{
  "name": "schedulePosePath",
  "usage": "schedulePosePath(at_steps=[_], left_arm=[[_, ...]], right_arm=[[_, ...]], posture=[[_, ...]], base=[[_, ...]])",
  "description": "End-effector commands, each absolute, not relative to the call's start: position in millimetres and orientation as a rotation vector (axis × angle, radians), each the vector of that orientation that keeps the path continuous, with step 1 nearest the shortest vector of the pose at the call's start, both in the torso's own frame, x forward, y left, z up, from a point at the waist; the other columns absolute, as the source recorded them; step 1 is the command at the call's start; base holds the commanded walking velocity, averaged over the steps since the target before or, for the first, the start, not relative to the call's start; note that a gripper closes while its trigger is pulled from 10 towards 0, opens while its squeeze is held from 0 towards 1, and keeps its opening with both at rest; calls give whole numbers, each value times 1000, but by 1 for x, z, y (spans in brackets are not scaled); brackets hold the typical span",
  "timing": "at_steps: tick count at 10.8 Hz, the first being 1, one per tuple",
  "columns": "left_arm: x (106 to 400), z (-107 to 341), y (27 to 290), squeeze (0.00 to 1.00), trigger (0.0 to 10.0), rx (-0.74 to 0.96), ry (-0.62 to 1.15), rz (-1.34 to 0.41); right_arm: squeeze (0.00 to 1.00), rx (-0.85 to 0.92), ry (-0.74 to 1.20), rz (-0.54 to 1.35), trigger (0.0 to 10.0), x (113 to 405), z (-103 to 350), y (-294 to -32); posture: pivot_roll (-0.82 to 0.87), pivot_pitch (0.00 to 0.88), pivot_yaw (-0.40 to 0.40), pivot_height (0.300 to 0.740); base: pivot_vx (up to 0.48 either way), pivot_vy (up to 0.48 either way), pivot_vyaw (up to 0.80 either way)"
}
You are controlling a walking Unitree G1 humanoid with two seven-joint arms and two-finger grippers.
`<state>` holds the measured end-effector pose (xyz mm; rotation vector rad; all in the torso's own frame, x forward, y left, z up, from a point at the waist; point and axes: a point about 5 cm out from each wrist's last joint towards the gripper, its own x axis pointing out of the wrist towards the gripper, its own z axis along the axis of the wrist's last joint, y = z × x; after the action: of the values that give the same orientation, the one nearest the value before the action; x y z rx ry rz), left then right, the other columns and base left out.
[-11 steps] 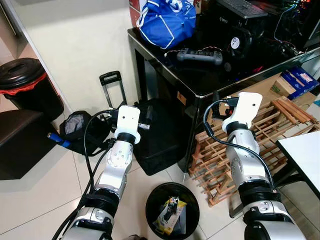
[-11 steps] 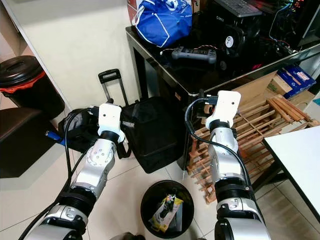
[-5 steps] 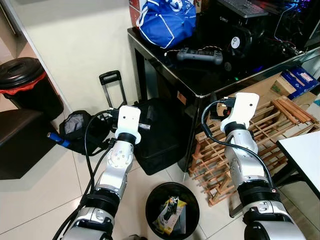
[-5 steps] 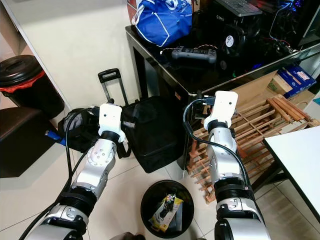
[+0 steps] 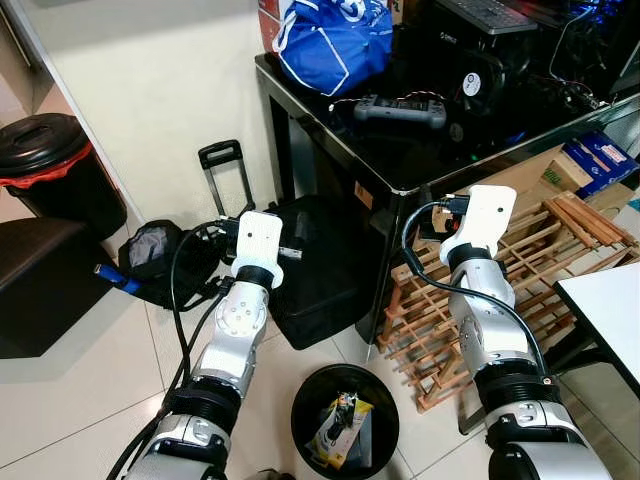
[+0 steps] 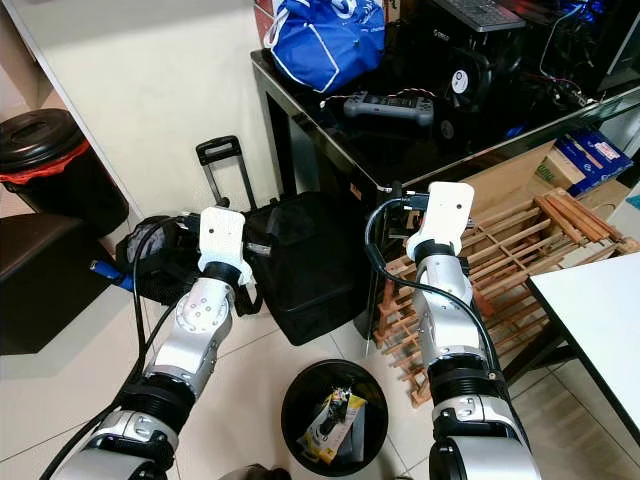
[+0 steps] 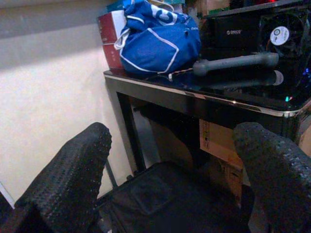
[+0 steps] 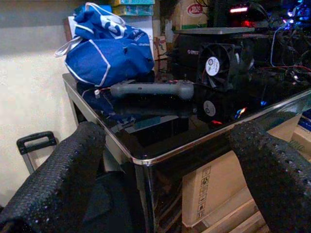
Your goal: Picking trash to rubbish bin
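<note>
Both grippers, left gripper (image 7: 170,165) and right gripper (image 8: 165,160), hovered spread wide and empty, so a careless reach risked striking the black table (image 5: 420,170) edge nearby.

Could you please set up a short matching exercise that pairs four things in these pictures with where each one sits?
Things:
1. blue bag
2. grey controller
3. small black bin
4. wooden rack

Places:
A. on the floor between the two arms, with trash in it
B. on the floor beside the black table, partly behind the right arm
C. at the back corner of the black table, near the wall
D. on the black table, in front of the fan

Pairs: 1-C, 2-D, 3-A, 4-B
</note>
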<state>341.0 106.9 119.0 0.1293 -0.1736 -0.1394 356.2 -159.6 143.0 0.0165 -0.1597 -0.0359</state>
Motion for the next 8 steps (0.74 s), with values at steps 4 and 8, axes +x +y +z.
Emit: schedulePosePath(at_steps=[4, 8], left_arm=[[342, 122, 107, 0, 10000, 118, -176, -137], [343, 123, 105, 0, 10000, 115, -180, -141]], right_arm=[[0, 19, -150, -24, 10000, 357, 143, -157], [0, 19, -151, -22, 10000, 358, 143, -156]], posture=[[-60, 56, 73, 740], [-64, 37, 75, 740]], base=[[0, 0, 0], [0, 0, 0]])
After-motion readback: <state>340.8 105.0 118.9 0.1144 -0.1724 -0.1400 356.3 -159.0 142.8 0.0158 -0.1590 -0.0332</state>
